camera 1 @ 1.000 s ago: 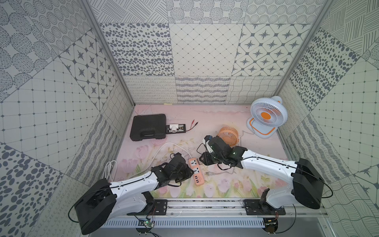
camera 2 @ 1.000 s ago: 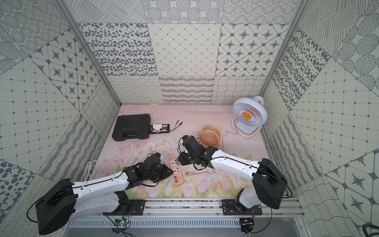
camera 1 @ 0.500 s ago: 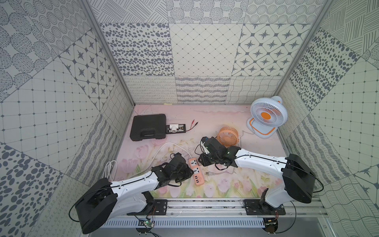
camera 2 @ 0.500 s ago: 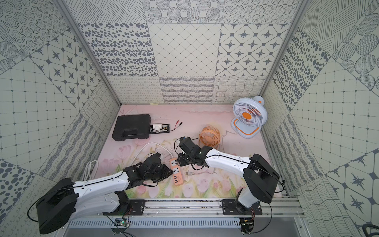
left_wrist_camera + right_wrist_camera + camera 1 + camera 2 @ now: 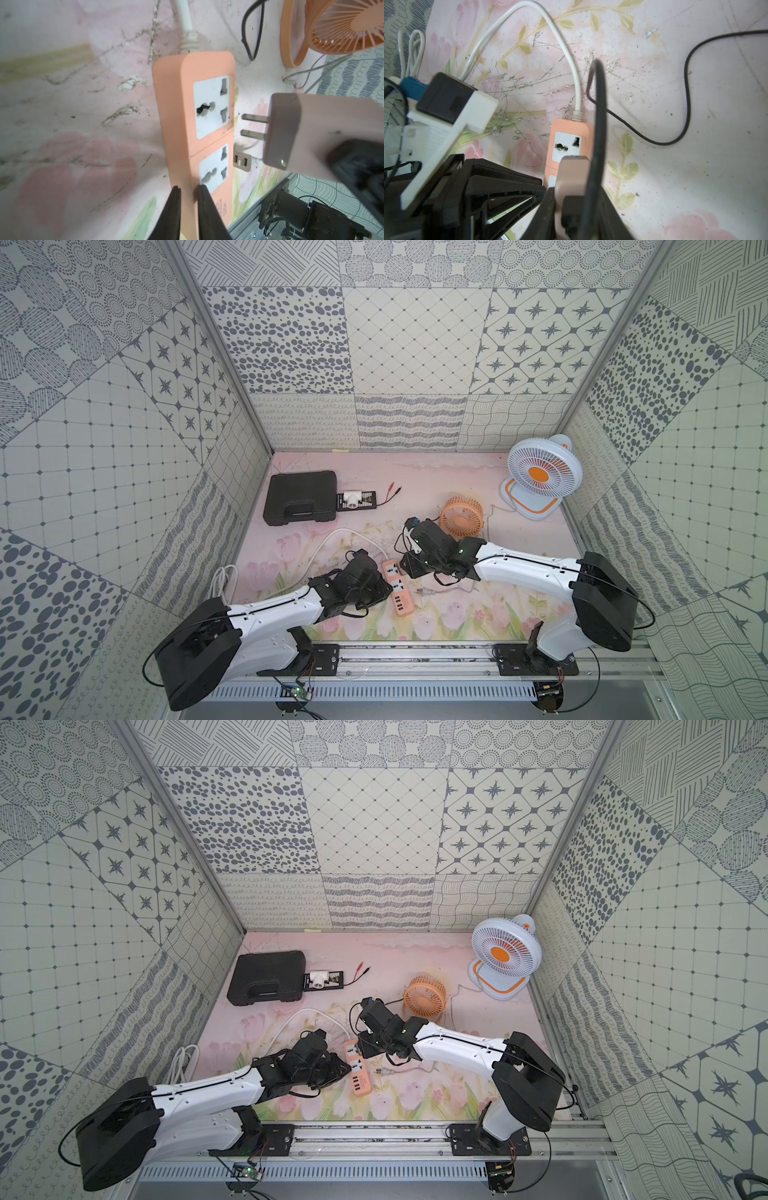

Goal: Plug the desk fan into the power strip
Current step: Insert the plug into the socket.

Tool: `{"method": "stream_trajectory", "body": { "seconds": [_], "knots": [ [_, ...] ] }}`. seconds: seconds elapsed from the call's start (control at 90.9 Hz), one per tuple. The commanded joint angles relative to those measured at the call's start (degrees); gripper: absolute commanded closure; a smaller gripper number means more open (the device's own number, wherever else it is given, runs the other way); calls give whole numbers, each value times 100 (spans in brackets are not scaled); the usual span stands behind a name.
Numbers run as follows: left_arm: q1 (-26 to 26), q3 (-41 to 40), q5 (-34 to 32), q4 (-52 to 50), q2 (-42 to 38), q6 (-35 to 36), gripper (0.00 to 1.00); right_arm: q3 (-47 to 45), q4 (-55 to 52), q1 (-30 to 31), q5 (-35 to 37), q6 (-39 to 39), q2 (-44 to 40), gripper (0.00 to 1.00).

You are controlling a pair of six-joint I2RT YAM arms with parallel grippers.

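Edged the right gripper (image 5: pixel 409 569) a little nearer the power strip (image 5: pixel 398 587) over the last second, and swung that arm's shoulder inward with it. Left the other things on the flowered mat (image 5: pixel 457 614) where they had been.

Found the strip lying flat near the front of the mat, between the two grippers, with its thick white cord (image 5: pixel 332 537) looping away toward the left wall.

Saw the right gripper clamped on a pinkish plug (image 5: pixel 571 174), a black cord (image 5: pixel 687 83) trailing from its back. Saw the plug's two flat prongs (image 5: pixel 254 118) pointed at the strip's socketed face, near the socket (image 5: pixel 212 106) closest to the white cord, tips close but in no socket.

Saw the left gripper (image 5: pixel 188 189) with fingers pressed almost together, tips against the strip's edge by the second socket. Could not tell whether they pinched it or merely leaned on it.

Noted an orange fan (image 5: pixel 461 517) just behind the right gripper, a white fan (image 5: pixel 540 472) upright in the far right corner, and a small white plug (image 5: pixel 241 163) on the mat just beside the strip.
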Motion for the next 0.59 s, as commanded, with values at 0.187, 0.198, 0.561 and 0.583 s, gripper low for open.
{"method": "stream_trajectory", "body": {
  "seconds": [0.187, 0.198, 0.561, 0.583],
  "knots": [
    [32, -17, -246, 73, 67, -34, 82, 391, 195, 27, 165, -237, 280, 100],
    [35, -15, -252, 76, 71, -37, 82, 396, 195, 27, 169, -237, 287, 100],
    [36, -69, -305, 54, 92, -27, 85, 381, 184, 78, 212, -243, 487, 100],
    [38, -71, -303, 64, 93, -34, 85, 382, 181, 79, 223, -245, 498, 100]
  ]
}}
